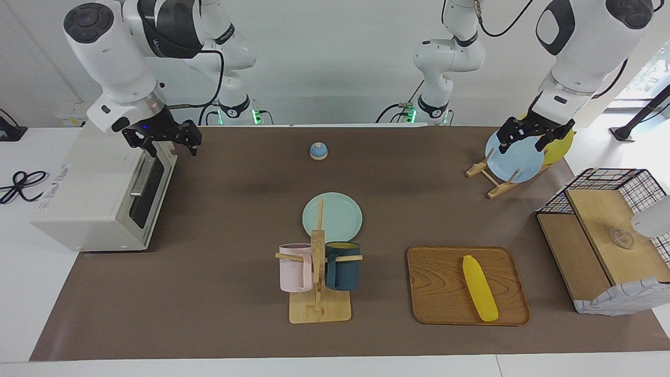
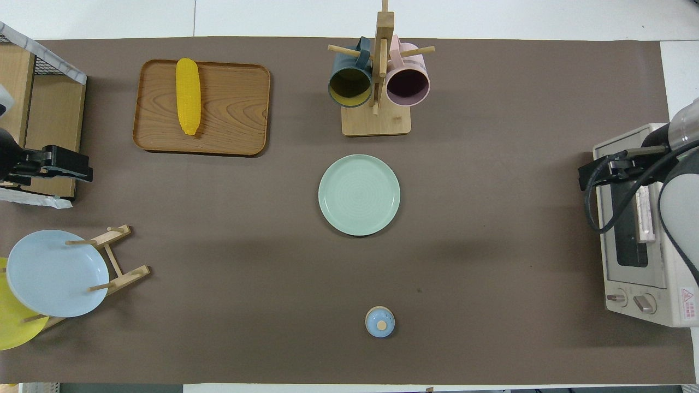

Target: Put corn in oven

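The toaster oven point(image 1: 99, 193) sits at the right arm's end of the table with its dark-glass door shut, and that is the main risk: if the corn is brought over before the door is dropped by its metal handle, it has nowhere to go. The right gripper point(image 1: 166, 137) hangs over the oven's top edge, jaws spread wide and empty, so a careless descent could knock the casing rather than catch the handle.

The wooden tray point(image 1: 439, 288) lies toward the left arm's end, with the corn point(image 1: 480, 288) lying flat on it (a tapered, rounded cob, so I judge it may roll or slip out of a pinch taken off-centre). The left gripper point(image 1: 528, 137), also wide open and holding nothing, hovers near the plate rack point(image 1: 489, 175), whose blue plate point(image 1: 515, 157) could be clipped as the arm swings out.

The facing view shows both grippers' height above the table; the overhead view shows the oven's two knobs point(image 2: 631, 300) and the cob's ribbed kernels.
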You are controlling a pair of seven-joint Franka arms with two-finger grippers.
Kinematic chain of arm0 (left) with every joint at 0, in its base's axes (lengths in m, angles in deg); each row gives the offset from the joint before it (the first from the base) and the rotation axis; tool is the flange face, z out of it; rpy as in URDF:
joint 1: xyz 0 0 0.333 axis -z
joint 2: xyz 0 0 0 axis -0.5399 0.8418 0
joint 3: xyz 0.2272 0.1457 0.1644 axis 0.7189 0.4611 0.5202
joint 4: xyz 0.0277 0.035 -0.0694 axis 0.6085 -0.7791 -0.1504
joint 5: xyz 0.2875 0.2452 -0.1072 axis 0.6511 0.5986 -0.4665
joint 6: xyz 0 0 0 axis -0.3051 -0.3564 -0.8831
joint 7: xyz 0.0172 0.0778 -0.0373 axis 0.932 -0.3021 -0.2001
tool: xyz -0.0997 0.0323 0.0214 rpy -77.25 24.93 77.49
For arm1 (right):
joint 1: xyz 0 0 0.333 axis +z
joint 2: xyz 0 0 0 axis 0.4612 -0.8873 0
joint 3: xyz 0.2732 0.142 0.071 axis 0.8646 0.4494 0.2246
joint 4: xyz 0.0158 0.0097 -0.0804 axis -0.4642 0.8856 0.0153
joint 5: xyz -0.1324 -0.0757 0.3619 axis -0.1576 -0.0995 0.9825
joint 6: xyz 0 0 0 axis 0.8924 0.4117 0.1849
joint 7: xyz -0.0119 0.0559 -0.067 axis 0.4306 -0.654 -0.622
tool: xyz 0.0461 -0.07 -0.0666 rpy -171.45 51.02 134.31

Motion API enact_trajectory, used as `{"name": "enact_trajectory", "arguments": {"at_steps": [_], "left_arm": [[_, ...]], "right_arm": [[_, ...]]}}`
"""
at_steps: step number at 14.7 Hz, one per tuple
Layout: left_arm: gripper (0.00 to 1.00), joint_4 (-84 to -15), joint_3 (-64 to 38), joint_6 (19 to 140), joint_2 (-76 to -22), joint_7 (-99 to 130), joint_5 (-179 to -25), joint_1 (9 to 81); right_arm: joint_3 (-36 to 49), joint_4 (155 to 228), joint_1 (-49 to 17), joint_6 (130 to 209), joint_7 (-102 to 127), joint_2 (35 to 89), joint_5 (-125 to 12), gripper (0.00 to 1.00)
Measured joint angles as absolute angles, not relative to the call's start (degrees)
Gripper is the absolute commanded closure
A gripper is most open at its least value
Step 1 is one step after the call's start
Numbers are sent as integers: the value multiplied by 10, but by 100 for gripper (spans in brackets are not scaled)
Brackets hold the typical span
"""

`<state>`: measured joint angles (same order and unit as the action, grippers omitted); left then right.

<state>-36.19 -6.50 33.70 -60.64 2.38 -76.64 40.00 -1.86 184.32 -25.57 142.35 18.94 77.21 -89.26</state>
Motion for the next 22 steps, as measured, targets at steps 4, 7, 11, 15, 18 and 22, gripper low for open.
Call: {"name": "enact_trajectory", "arguments": {"at_steps": [4,7,11,15,18,22], "left_arm": [[0,-362,-65,339,-606,24,-767,400],[0,-362,-65,340,-606,24,-767,400],[0,-362,-65,353,-606,24,-773,400],[0,-362,-65,373,-606,24,-793,400],[0,-362,-65,396,-589,24,-808,401],[0,-358,-65,466,-512,24,-833,404]], "right_arm": [[-19,1843,-256,1424,189,772,-893,0],[-19,1843,-256,1424,189,772,-893,0],[-19,1843,-256,1424,189,772,-893,0],[-19,1843,-256,1424,189,772,-893,0],[-19,1843,-256,1424,189,772,-893,0],[-19,1843,-256,1424,189,772,-893,0]]}}
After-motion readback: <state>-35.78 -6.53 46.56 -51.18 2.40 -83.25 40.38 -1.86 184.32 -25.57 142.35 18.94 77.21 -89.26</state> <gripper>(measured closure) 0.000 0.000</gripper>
